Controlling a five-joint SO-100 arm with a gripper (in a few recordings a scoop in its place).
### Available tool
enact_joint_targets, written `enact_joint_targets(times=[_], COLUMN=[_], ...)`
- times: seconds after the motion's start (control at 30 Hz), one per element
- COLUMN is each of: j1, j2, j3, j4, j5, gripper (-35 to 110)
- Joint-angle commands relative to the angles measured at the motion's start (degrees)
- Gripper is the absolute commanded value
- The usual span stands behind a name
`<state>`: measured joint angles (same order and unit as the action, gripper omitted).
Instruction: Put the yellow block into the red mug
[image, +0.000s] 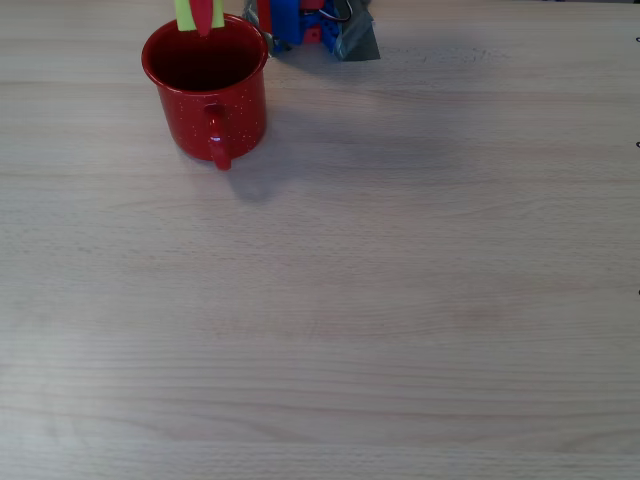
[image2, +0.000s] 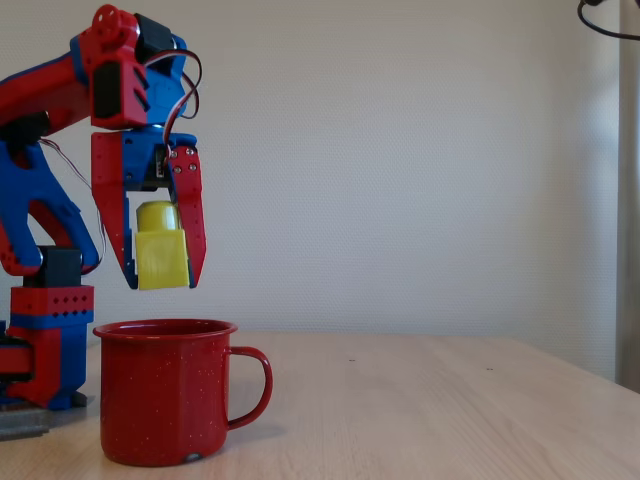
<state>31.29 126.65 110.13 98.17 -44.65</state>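
You have the yellow block (image2: 162, 258) between the two red fingers of the gripper (image2: 163, 282), and the jaws are closed on its sides. In the fixed view the block hangs in the air, directly above the open mouth of the red mug (image2: 165, 390), with a clear gap between the bottom of the block and the rim. The block's round stud points upward, into the gripper. The fingers point down toward the mug, and the tips reach a little lower than the block.

The mug stands upright on the wooden table (image2: 450, 410). In the fixed view its handle points to the right. In the overhead view the mug (image: 207, 95) is near the top edge of the table (image: 400, 300), toward the top left corner, and its handle points to the bottom of the picture. Its inside looks dark, and you cannot tell from here if something lies in it. At the top edge of the overhead view you see a part of the gripper (image: 201, 14) with the yellow between its fingers, just over the far rim of the mug.

The base of the arm (image: 310, 25) stands just beside the mug, at the top edge of the table.
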Motion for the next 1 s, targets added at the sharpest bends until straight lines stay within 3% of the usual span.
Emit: enact_joint_targets(times=[0.0,0.5,0.97], j1=[-0.2,1.4,4.0], j2=[2.8,2.6,2.5], j3=[0.1,4.1,5.6], j4=[1.2,0.3,-4.4], j5=[0.5,0.8,1.1], gripper=[0,0,37])
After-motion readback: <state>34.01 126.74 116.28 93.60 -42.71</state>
